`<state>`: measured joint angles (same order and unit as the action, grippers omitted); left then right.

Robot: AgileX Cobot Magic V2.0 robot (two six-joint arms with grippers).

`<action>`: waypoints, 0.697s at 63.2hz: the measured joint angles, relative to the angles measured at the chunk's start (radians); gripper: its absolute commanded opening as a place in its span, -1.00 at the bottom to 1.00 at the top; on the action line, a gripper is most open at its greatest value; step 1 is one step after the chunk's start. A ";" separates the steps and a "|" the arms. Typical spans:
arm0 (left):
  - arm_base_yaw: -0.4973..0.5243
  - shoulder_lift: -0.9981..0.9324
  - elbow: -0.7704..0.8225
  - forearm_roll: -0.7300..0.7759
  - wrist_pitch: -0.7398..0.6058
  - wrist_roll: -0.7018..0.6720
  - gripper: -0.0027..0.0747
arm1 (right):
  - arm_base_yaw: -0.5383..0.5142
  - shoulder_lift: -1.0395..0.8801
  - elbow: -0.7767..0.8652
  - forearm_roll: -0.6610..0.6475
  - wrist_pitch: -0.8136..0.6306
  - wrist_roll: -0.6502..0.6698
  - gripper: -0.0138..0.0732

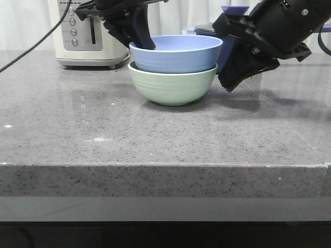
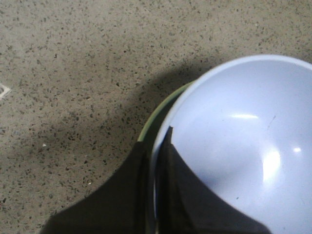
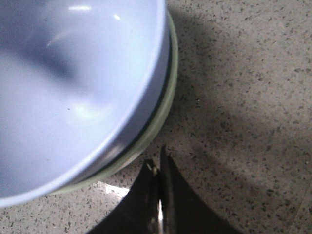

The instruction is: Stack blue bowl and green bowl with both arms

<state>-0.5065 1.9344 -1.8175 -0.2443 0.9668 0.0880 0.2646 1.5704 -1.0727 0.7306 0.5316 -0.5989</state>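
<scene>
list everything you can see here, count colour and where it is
blue bowl: 1, light blue, nested in the green bowl
green bowl: 1, pale green, on the counter, centre
toaster: 1, cream, back left
dark blue pot: 1, behind the bowls, mostly hidden
counter: 1, speckled grey
left gripper: 1, black, pinching the blue bowl's left rim
right gripper: 1, black, shut, just right of the bowls, apart

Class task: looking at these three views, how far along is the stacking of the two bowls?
Done: the blue bowl sits nested in the green bowl. In hand: the left gripper grips the blue rim. Left: letting go; the right gripper is shut beside the stack.
</scene>
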 measured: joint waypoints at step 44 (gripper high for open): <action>0.000 -0.141 -0.003 0.056 0.083 -0.002 0.01 | 0.000 0.000 0.000 0.000 0.002 0.000 -0.76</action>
<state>-0.5065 1.7939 -1.8205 -0.1882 1.0496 0.0858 0.2646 1.5704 -1.0727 0.7306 0.5334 -0.5989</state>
